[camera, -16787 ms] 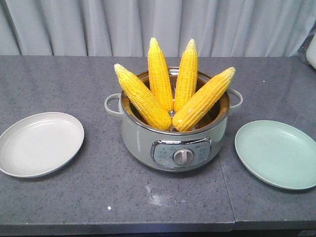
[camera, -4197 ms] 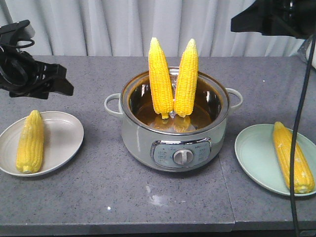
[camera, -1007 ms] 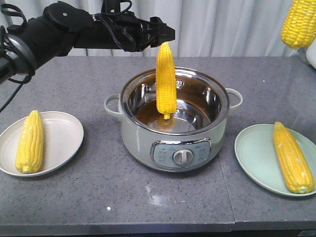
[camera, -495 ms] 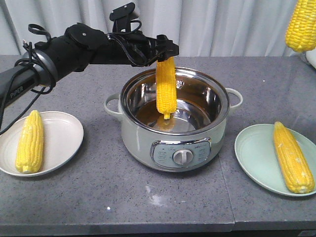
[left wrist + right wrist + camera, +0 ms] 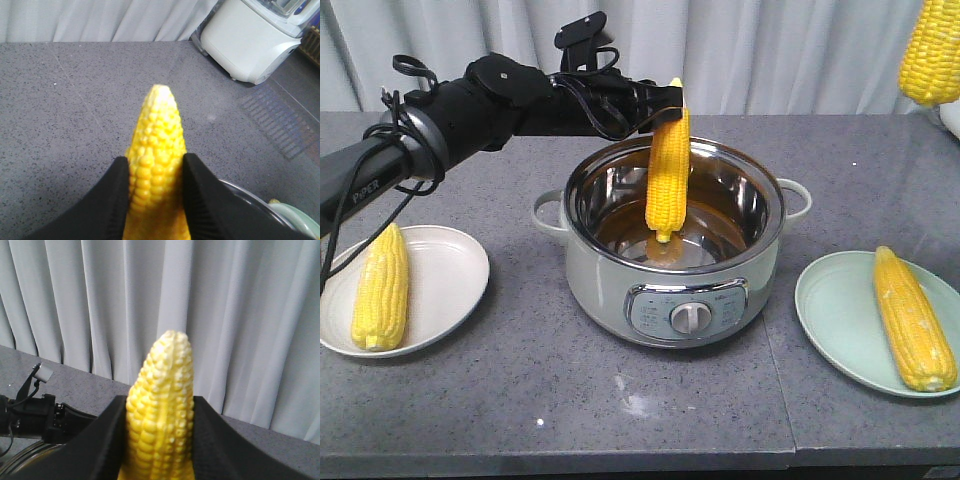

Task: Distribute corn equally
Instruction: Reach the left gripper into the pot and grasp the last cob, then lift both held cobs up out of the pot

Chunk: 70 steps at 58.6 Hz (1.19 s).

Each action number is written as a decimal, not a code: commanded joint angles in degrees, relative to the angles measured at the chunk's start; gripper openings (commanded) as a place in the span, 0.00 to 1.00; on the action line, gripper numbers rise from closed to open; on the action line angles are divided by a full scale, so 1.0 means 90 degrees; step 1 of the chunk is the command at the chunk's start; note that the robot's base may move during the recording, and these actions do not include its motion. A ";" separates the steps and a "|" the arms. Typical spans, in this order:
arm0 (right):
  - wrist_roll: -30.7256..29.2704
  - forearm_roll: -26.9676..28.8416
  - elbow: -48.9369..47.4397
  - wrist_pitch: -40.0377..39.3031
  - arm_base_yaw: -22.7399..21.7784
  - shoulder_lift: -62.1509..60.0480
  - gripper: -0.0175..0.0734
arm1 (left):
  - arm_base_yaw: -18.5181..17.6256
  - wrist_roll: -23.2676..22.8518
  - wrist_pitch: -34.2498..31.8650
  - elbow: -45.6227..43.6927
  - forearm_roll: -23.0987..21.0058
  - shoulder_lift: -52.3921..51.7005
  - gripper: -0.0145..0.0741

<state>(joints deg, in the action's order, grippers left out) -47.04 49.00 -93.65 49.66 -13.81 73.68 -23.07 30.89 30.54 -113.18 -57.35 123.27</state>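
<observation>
My left hand (image 5: 155,161) clamps one cob (image 5: 667,180) above the pot (image 5: 620,285); my right hand (image 5: 160,401) clamps another cob (image 5: 930,50), high to the pot's right.

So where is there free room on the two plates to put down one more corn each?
White plate: the half toward the pot is bare, beside its cob. Green plate: likewise, the pot-side half, beside its cob. The table before the pot is bare too. Crowded: above the pot, where a held cob hangs.
</observation>
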 commanded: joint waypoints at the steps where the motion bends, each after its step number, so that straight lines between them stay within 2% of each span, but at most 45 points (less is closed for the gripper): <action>1: -0.0010 0.0237 -0.0198 -0.0332 -0.0049 -0.0148 0.19 | -0.0019 -0.0037 -0.0042 -0.0218 -0.0272 -0.0591 0.15; 15: 0.0183 0.0236 -0.0198 -0.0316 -0.0049 -0.0148 0.19 | 0.0110 -0.0037 0.0118 -0.0218 -0.0229 -0.1510 0.15; 21: 0.0317 0.0261 -0.0198 -0.0187 -0.0049 -0.0148 0.19 | 0.0237 -0.0037 0.0459 -0.0218 -0.0222 -0.2072 0.15; 28: 0.0511 0.0313 -0.0198 0.0185 -0.0049 -0.0148 0.19 | 0.0436 -0.0062 0.1198 -0.0212 -0.0168 -0.2744 0.15; 37: 0.0489 0.0703 -0.0198 0.1136 -0.0049 -0.0148 0.19 | 0.0576 -0.0118 0.2230 -0.0212 0.0242 -0.3465 0.15; 46: 0.0427 0.1117 -0.0198 0.1776 -0.0049 -0.0148 0.19 | 0.0576 -0.0342 0.2845 -0.0212 0.0784 -0.3860 0.15; 70: 0.0434 0.1152 -0.0198 0.2304 -0.0049 -0.0148 0.19 | 0.0576 -0.0441 0.3130 -0.0212 0.0895 -0.3932 0.15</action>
<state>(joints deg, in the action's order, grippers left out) -42.55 55.92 -93.65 71.92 -13.81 73.68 -17.89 27.23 61.40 -113.53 -46.58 89.97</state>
